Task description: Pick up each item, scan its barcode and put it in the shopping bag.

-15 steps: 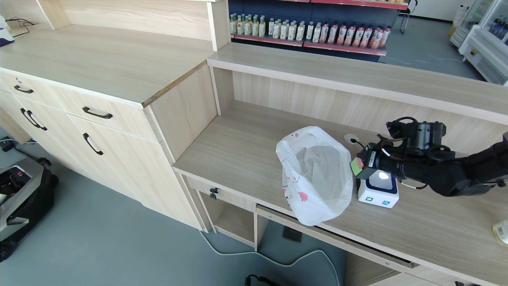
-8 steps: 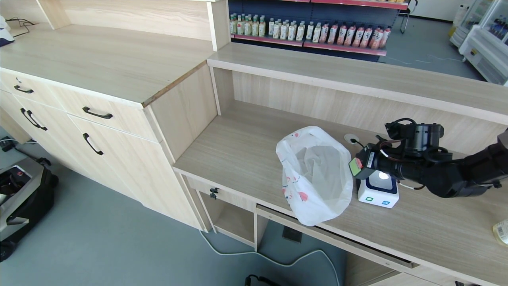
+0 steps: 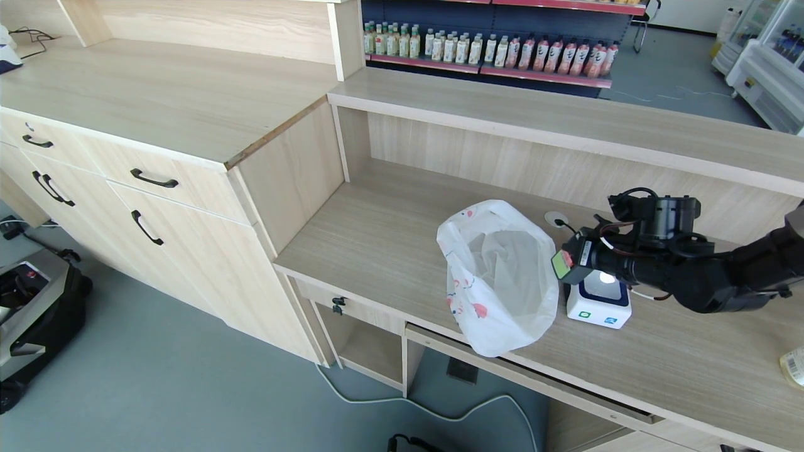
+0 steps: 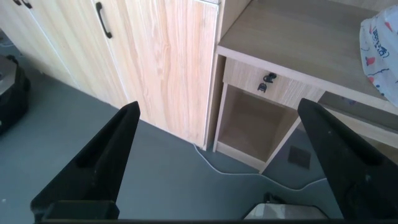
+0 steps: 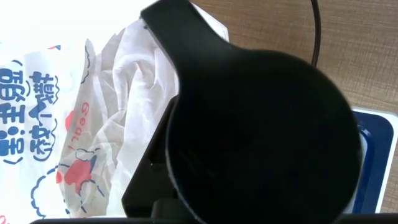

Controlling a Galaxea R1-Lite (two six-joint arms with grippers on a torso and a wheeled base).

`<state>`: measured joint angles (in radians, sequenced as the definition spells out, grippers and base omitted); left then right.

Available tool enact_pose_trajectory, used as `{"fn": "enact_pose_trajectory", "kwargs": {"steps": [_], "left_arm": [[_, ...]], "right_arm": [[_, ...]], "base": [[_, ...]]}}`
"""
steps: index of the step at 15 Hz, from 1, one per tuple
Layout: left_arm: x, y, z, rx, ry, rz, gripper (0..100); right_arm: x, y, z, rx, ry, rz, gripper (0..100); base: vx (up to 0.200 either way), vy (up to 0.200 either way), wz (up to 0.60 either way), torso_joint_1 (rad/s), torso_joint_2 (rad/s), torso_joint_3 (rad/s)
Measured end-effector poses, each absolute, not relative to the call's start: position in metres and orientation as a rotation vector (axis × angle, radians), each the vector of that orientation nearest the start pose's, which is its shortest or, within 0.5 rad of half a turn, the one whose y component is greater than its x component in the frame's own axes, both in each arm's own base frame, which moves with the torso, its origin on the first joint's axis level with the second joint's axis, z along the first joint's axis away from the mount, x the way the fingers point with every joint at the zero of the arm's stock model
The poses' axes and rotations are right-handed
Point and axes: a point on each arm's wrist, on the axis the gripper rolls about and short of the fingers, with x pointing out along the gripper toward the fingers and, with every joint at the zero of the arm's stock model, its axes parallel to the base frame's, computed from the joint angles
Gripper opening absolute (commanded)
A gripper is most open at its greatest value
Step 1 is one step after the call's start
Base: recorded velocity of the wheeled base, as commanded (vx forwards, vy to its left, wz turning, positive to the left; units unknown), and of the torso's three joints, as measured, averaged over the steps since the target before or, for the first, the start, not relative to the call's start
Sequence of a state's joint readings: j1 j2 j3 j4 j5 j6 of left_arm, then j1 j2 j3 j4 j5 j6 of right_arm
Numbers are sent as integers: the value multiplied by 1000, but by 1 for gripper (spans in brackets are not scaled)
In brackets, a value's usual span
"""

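Observation:
A white shopping bag (image 3: pixel 499 276) with red print stands open on the lower counter (image 3: pixel 389 232). To its right sits a white scanner (image 3: pixel 598 302) with a blue top and a lit window. My right gripper (image 3: pixel 590 256) hangs just above the scanner, shut on a dark item (image 3: pixel 567 263) whose green and red end points at the bag's rim. In the right wrist view the dark round item (image 5: pixel 261 137) covers most of the frame, with the bag (image 5: pixel 74 124) and the scanner (image 5: pixel 376 155) beyond it. My left gripper (image 4: pixel 217 174) is open, high over the grey floor beside the counter.
A pale bottle (image 3: pixel 793 365) lies at the counter's far right edge. A raised shelf (image 3: pixel 565 119) runs behind the counter. A cable (image 3: pixel 561 223) leads from a port to the scanner. Drawers and an open cubby (image 4: pixel 255 124) sit under the counter.
My right gripper with the dark item has barely moved. Nothing else has moved.

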<state>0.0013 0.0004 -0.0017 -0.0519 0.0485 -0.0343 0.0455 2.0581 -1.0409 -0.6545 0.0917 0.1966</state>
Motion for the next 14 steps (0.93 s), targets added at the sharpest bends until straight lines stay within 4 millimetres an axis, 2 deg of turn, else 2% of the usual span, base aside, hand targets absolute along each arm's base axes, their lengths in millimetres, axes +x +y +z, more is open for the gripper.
{"fn": "enact_pose_trajectory", "kwargs": {"steps": [6, 11, 14], "left_arm": [[-23, 1, 81, -36, -54, 49, 100], [-23, 1, 81, -36, -54, 49, 100], [-23, 1, 81, -36, -54, 49, 100]], "right_arm": [[387, 19, 128, 192, 357, 85, 0], [367, 11, 128, 181, 382, 55, 0], [362, 8, 128, 186, 382, 45, 0]], "base": [[0, 0, 0, 0, 0, 0], [0, 0, 0, 0, 0, 0], [0, 0, 0, 0, 0, 0]]}}
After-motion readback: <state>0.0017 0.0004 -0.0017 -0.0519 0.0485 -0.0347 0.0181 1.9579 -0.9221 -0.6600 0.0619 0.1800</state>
